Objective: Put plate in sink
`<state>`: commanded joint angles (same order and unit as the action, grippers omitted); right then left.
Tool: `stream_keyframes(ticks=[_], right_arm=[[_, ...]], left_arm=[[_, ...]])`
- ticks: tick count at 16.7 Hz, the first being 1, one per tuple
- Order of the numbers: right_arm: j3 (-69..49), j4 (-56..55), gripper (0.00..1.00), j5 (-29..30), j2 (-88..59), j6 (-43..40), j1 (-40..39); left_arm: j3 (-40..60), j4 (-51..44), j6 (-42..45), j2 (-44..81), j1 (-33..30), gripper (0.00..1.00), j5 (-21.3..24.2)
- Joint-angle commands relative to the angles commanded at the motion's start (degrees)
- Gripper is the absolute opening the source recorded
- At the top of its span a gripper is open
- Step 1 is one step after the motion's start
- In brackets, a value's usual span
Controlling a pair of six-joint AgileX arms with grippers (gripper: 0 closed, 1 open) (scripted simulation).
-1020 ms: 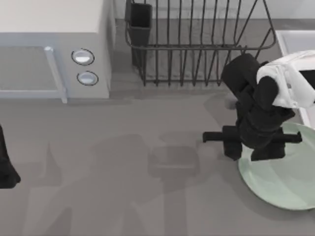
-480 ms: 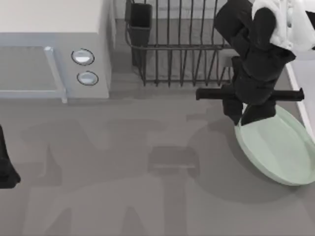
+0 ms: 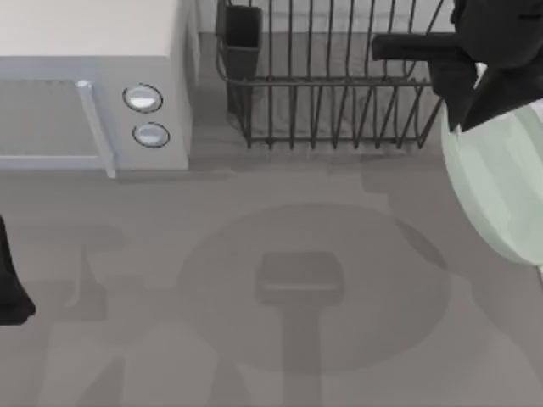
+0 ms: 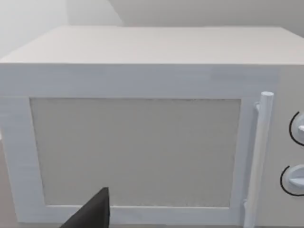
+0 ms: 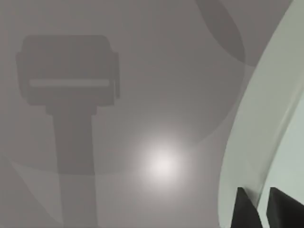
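The pale mint-green plate [image 3: 501,182] hangs tilted above the table at the right edge of the top view, in front of the rack's right end. My right gripper [image 3: 469,112] is shut on the plate's far-left rim. In the right wrist view both dark fingertips [image 5: 244,211] pinch the plate [image 5: 266,128] rim, with the grey tabletop far below. The plate's round shadow lies on the middle of the table. The arm and the raised plate hide the sink. My left gripper [image 3: 10,288] is parked at the left edge.
A white microwave [image 3: 93,93] stands at the back left, and the left wrist view faces the door of this microwave [image 4: 137,147]. A black wire dish rack [image 3: 331,85] with a dark cup holder [image 3: 242,34] is at the back centre.
The right arm has lifted the plate off the table and carried it toward the back right. The plate now hangs tilted and higher, and its shadow has grown. The left arm has not moved.
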<state>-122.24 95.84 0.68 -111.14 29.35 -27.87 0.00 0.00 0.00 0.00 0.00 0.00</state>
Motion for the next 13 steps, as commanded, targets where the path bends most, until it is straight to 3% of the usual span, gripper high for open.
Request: stream_keyframes(ticks=[8,13], right_arm=[[-3.7,3.6,0.00,0.0,0.4,-0.3,0.0],[-13.1,4.5,0.00,-0.1,-9.3,-7.8,7.6]], left_arm=[[0.0,0.0,0.0,0.0,0.0,1.00,0.0],[0.0,0.0,0.0,0.0,0.0,1.00,0.0]])
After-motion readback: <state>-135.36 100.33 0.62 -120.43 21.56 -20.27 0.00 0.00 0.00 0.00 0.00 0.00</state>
